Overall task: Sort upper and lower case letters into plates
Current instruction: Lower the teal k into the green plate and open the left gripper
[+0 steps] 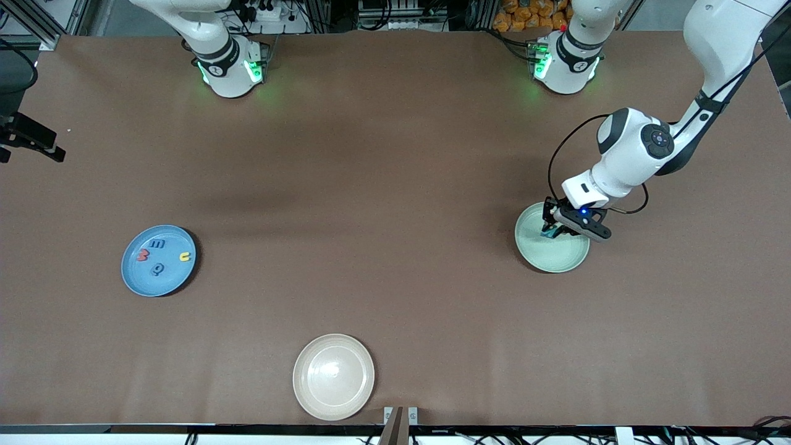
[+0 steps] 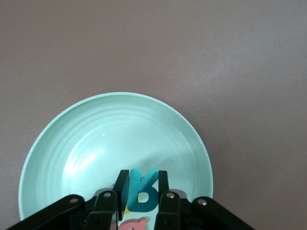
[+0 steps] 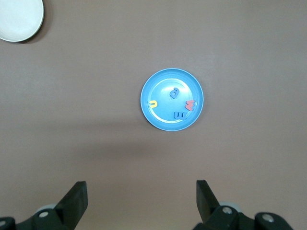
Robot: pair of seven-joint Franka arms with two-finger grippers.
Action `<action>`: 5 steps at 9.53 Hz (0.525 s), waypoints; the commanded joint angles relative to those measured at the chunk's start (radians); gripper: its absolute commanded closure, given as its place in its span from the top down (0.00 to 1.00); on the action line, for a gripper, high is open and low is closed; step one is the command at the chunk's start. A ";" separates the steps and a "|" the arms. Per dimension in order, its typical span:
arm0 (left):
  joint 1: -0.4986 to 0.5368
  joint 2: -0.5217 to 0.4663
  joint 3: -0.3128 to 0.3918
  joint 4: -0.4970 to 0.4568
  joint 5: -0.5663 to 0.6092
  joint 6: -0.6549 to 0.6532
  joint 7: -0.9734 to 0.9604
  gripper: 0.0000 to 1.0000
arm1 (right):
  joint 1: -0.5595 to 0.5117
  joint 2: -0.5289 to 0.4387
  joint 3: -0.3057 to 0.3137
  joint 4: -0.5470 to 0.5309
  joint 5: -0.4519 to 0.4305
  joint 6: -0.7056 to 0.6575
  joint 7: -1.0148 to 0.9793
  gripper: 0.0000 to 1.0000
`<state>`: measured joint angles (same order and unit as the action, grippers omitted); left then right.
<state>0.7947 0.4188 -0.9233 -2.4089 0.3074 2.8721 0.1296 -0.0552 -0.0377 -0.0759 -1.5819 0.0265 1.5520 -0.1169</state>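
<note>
My left gripper [image 1: 550, 231] hangs low over the pale mint green plate [image 1: 559, 259], by its rim toward the robots. It is shut on a teal letter [image 2: 142, 191] that stands upright between the two fingers. Under it, parts of a pink letter [image 2: 134, 224] and a yellow letter [image 2: 125, 209] lie in the mint plate [image 2: 96, 139]. The sky blue plate [image 1: 159, 260] holds several letters, among them a red one [image 1: 143, 254] and a yellow one [image 1: 185, 256]. My right gripper [image 3: 141, 191] is open and empty, high above the table, with the blue plate [image 3: 163, 122] well below it.
A cream-beige plate [image 1: 334, 376] with nothing in it sits near the table's front edge, closer to the front camera than both other plates. It shows in a corner of the right wrist view too, as the cream plate [image 3: 19, 19]. Brown tabletop lies between the plates.
</note>
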 commanded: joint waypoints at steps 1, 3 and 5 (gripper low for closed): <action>0.069 0.020 -0.012 -0.030 0.065 0.049 0.024 0.27 | 0.003 -0.030 0.001 -0.029 -0.013 0.005 0.019 1.00; 0.101 0.066 -0.012 -0.030 0.117 0.070 0.022 0.27 | 0.003 -0.030 0.001 -0.029 -0.013 0.003 0.019 1.00; 0.094 0.070 -0.014 -0.024 0.119 0.070 -0.008 0.27 | 0.003 -0.031 0.001 -0.029 -0.013 0.000 0.019 1.00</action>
<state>0.8813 0.4783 -0.9228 -2.4327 0.4002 2.9229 0.1351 -0.0552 -0.0380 -0.0760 -1.5833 0.0265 1.5519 -0.1167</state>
